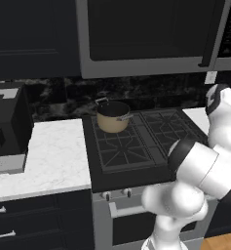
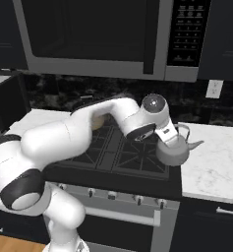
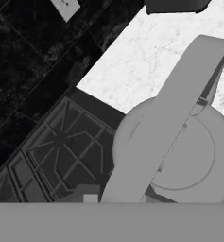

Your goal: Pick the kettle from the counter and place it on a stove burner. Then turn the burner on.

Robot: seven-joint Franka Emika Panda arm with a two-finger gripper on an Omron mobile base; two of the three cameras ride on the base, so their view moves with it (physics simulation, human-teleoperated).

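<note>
The silver-grey kettle [image 2: 173,151] hangs from my gripper [image 2: 173,134], which is shut on its arched handle [image 3: 179,108]. It sits over the line where the black cooktop's right edge meets the white counter [image 2: 214,165], spout pointing right. In the hand view the kettle's round lid [image 3: 186,158] lies right under the hand, with the grate of a stove burner [image 3: 61,142] to its left and the counter [image 3: 146,61] above. The front right stove burner [image 2: 137,158] is bare beside the kettle.
A tan pot [image 1: 112,116] stands on the back left burner. Silver knobs [image 2: 113,195] line the stove front. A microwave [image 2: 103,37] hangs low over the cooktop. A dark appliance [image 1: 7,129] sits on the left counter [image 1: 53,156].
</note>
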